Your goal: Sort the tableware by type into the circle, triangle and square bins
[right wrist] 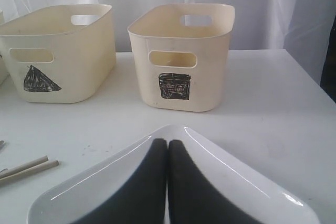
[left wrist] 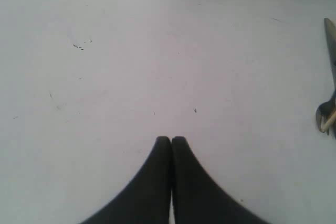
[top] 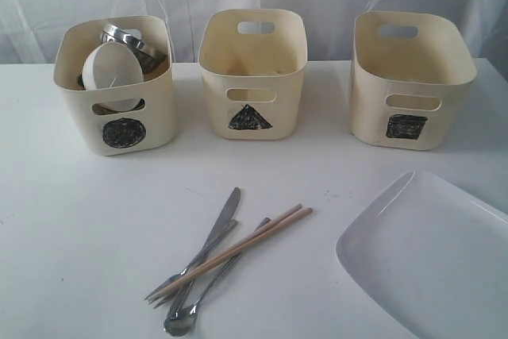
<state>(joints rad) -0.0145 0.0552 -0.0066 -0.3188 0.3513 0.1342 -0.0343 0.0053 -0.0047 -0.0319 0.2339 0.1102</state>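
Knife [top: 221, 221], fork [top: 171, 282], spoon [top: 178, 323] and wooden chopsticks [top: 262, 233] lie crossed in a heap at the table's front middle. A large white plate [top: 429, 260] rests at the front right. The circle bin [top: 119, 134] holds a small white bowl [top: 111, 71] and steel vessels [top: 131, 40]. The triangle bin [top: 252, 121] and square bin [top: 406, 128] look empty. Neither arm shows in the exterior view. My left gripper [left wrist: 170, 139] is shut over bare table, holding nothing. My right gripper [right wrist: 167, 141] hangs shut over the plate [right wrist: 236, 182], holding nothing.
In the left wrist view the cutlery heap [left wrist: 326, 115] sits at the frame's edge, apart from the fingers. The right wrist view shows the square bin [right wrist: 181, 56], the triangle bin [right wrist: 58, 51] and the chopstick ends [right wrist: 26, 167]. White curtains hang behind the table.
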